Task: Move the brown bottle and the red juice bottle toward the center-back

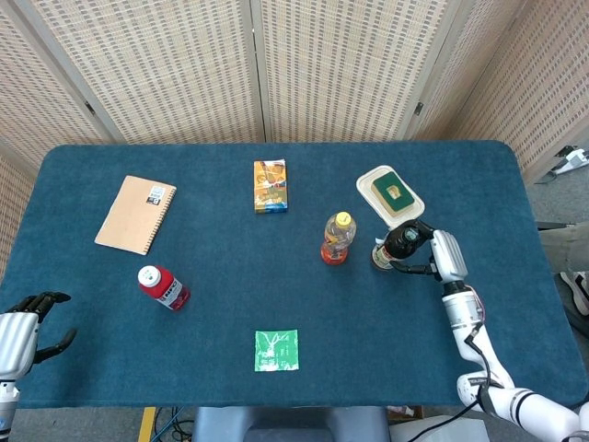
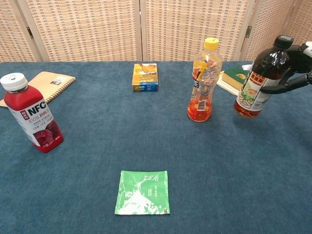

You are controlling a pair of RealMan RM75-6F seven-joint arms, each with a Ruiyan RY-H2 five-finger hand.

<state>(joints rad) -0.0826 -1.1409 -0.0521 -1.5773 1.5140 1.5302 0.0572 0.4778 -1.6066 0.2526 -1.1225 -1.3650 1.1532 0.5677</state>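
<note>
Three bottles: a dark brown-glass tea bottle [image 2: 256, 80], a red white-capped juice bottle [image 2: 32, 114] and a yellow-capped orange drink bottle [image 2: 204, 83]; one tan spiral notebook [image 1: 135, 214], one yellow-blue box [image 1: 270, 185], one green tea sachet [image 2: 143, 192], one white tray with a green sponge [image 1: 389, 195].

The table [image 1: 92, 368] is covered with dark blue cloth. Resting on it: a tan spiral notebook [image 1: 135, 215], a yellow-blue box [image 1: 270, 186], a white tray [image 1: 390, 196], an orange drink bottle [image 1: 337, 238], the red juice bottle [image 1: 163, 286], and a green tea sachet [image 1: 276, 351].
</note>
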